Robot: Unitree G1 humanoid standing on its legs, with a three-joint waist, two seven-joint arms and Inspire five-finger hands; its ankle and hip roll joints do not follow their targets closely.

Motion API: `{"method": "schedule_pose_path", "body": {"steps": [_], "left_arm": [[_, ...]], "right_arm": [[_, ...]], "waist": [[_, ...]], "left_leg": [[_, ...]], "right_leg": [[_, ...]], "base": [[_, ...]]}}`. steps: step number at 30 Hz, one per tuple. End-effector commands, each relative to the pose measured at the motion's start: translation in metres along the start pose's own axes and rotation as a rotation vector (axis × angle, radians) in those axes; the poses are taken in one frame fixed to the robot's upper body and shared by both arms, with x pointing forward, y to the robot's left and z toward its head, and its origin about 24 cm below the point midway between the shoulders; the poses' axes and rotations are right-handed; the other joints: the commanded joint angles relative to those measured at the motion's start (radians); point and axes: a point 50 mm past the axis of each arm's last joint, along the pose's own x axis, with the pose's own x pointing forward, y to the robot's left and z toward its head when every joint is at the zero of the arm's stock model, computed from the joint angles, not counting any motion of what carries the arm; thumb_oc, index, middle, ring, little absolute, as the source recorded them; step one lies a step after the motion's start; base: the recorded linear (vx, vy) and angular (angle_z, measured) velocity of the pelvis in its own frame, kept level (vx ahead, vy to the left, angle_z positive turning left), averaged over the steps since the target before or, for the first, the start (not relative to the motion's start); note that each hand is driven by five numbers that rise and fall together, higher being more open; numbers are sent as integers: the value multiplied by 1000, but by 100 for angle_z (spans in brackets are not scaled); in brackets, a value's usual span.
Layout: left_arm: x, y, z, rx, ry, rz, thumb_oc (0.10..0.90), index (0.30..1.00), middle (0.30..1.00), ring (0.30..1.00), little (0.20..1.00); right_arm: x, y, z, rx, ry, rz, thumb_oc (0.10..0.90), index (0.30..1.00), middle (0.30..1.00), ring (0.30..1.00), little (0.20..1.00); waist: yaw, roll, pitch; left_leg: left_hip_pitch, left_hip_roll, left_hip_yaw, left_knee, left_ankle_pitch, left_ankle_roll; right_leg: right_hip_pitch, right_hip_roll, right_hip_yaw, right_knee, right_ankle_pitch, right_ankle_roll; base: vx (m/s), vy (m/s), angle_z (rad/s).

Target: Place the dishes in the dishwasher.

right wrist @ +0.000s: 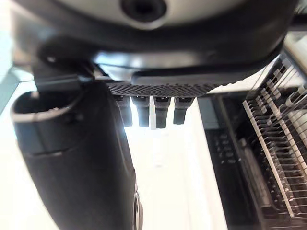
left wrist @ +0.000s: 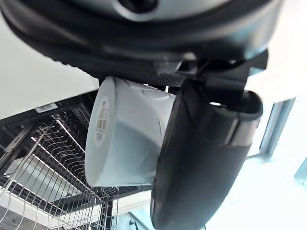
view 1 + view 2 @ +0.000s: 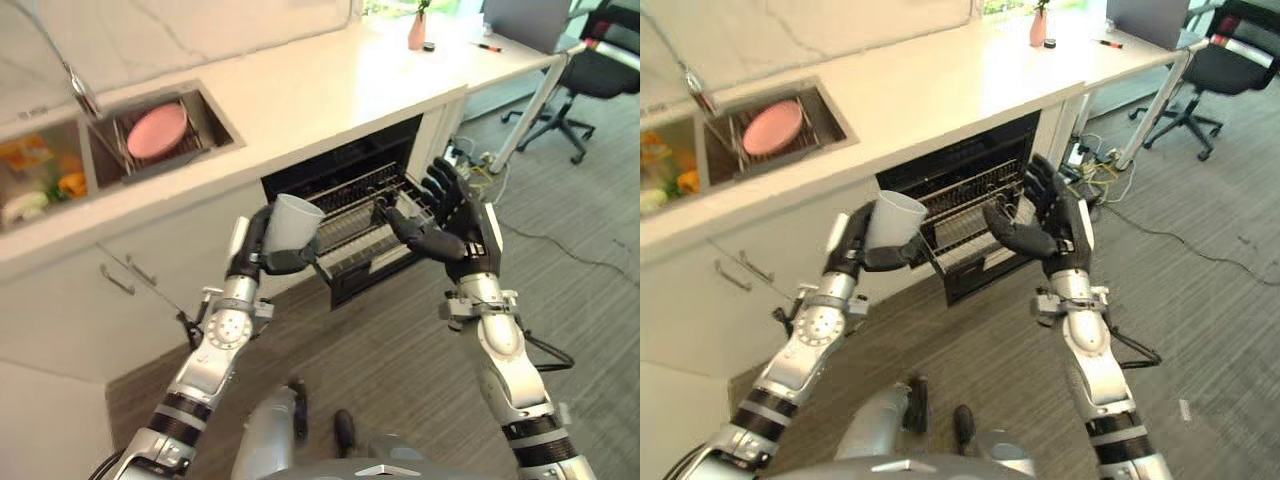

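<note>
We see the dishwasher standing open under the white counter, its wire rack pulled out over the wood floor. The rack's front edge is nearest us, and the floor before it lies open. Our left hand is wrapped around a pale grey cup, fingers and thumb curled about its wall, holding it tilted just above the rack's left front corner. Our right hand is raised over the rack's right side, fingers straight and spread, thumb out toward the wires, holding nothing. In the sink up on the left, well away from both hands, a pink plate leans in a wire drainer. A pink vase stands far back on the counter. An office chair sits off to the right.
</note>
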Motion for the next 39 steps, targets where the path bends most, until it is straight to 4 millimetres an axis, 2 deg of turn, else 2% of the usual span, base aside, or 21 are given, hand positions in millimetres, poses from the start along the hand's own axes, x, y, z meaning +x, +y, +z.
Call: {"method": "schedule_pose_path", "body": {"steps": [1, 2, 3, 8, 9, 10, 12, 13, 14, 15, 18, 19, 21, 26, 32, 39], "left_arm": [[10, 25, 58, -13, -307, 168, 400, 300, 300, 300, 300], [8, 24, 57, 0, -303, 172, 400, 300, 300, 300, 300], [8, 24, 60, -3, -320, 169, 400, 300, 300, 300, 300], [6, 28, 69, 43, -368, 189, 400, 300, 300, 300, 300], [6, 30, 69, 44, -370, 202, 400, 300, 300, 300, 300], [6, 34, 72, 61, -379, 221, 400, 300, 300, 300, 300], [7, 36, 76, 71, -397, 231, 400, 300, 300, 300, 300], [7, 36, 76, 71, -397, 231, 400, 300, 300, 300, 300], [6, 36, 77, 95, -405, 237, 400, 300, 300, 300, 300], [6, 38, 78, 108, -414, 243, 400, 300, 300, 300, 300], [6, 42, 83, 101, -442, 264, 400, 300, 300, 300, 300], [6, 42, 80, 86, -426, 281, 400, 300, 300, 300, 300], [3, 41, 82, 90, -442, 280, 400, 300, 300, 300, 300], [3, 41, 83, 127, -466, 302, 400, 300, 300, 300, 300], [6, 38, 93, 116, -507, 298, 400, 300, 300, 300, 300], [6, 19, 122, 45, -631, 203, 400, 300, 300, 300, 300]], "right_arm": [[14, 3, 55, -2, -311, -8, 800, 900, 900, 900, 900], [13, 5, 56, -11, -322, -7, 800, 900, 900, 900, 900], [12, 5, 56, -8, -325, -4, 800, 900, 900, 900, 900], [11, 17, 57, 109, -327, 12, 800, 900, 900, 900, 900], [11, 20, 57, 123, -326, 27, 800, 900, 900, 900, 900], [13, 26, 57, 138, -320, 55, 800, 900, 900, 900, 900], [11, 28, 57, 192, -314, 65, 800, 900, 900, 900, 900], [11, 28, 57, 192, -314, 65, 800, 900, 900, 900, 900], [10, 30, 58, 231, -312, 76, 800, 900, 900, 900, 900], [9, 32, 56, 251, -301, 77, 800, 900, 900, 900, 900], [12, 36, 57, 295, -302, 90, 800, 900, 900, 900, 900], [14, 36, 55, 284, -298, 75, 800, 900, 900, 900, 900], [8, 38, 60, 329, -311, 125, 800, 900, 900, 900, 900], [8, 38, 61, 354, -312, 103, 800, 900, 900, 900, 900], [8, 44, 59, 392, -286, 134, 800, 900, 900, 900, 900], [8, 62, 54, 460, -235, 233, 800, 900, 900, 900, 900]], "waist": [[24, -46, -124], [23, -35, -133], [21, -34, -139], [25, -59, -169], [28, -67, -171], [33, -77, -167], [23, -84, -155], [23, -84, -155], [5, -75, -136], [-3, -70, -130], [1, -72, -134], [12, -71, -129], [8, -84, -135], [13, -86, -187], [5, -76, -196], [0, -59, -193]], "left_leg": [[152, -98, -52, -31, 139, -5], [168, -89, -59, -52, 167, -13], [186, -91, -58, -55, 168, -16], [246, -109, -37, -69, 127, 11], [254, -108, -29, -69, 117, 18], [271, -105, -25, -69, 99, 35], [291, -103, -38, -69, 87, 45], [291, -103, -38, -69, 87, 45], [320, -99, -64, -69, 59, 53], [328, -98, -75, -69, 51, 53], [337, -98, -75, -69, 35, 44], [344, -94, -68, -69, 25, 39], [362, -108, -76, -69, 19, 37], [375, -102, -41, -69, 9, 27], [396, -99, -40, -69, 2, 17], [399, -95, -43, -69, 7, 8]], "right_leg": [[160, -86, 135, -153, -24, 187], [166, -80, 140, -152, -33, 185], [162, -79, 134, -148, -33, 186], [139, -86, 123, -67, -50, 210], [120, -86, 128, -22, -54, 219], [71, -79, 132, 88, -37, 246], [13, -51, 155, 216, 34, 284], [13, -51, 155, 216, 34, 284], [-59, -12, 157, 349, 35, 300], [-96, -11, 146, 353, 27, 294], [-95, -85, 77, 140, -15, 253], [-114, -119, 31, 77, -7, 253], [-77, -142, 27, 45, 10, 253], [4, -165, 34, -87, 42, 256], [62, -168, 29, -146, 37, 249], [80, -168, 21, -158, 27, 241]], "base": [[236, 67, 21], [200, 107, -3], [206, 106, -77], [159, 88, -29], [164, 134, -14], [153, 117, -6], [119, 83, -7], [107, 88, -20], [95, 91, -7], [148, 103, -6], [139, -15, 2], [126, -37, -2], [82, -13, -3], [83, -74, 6], [47, -54, -10], [6, -46, 2]]}}
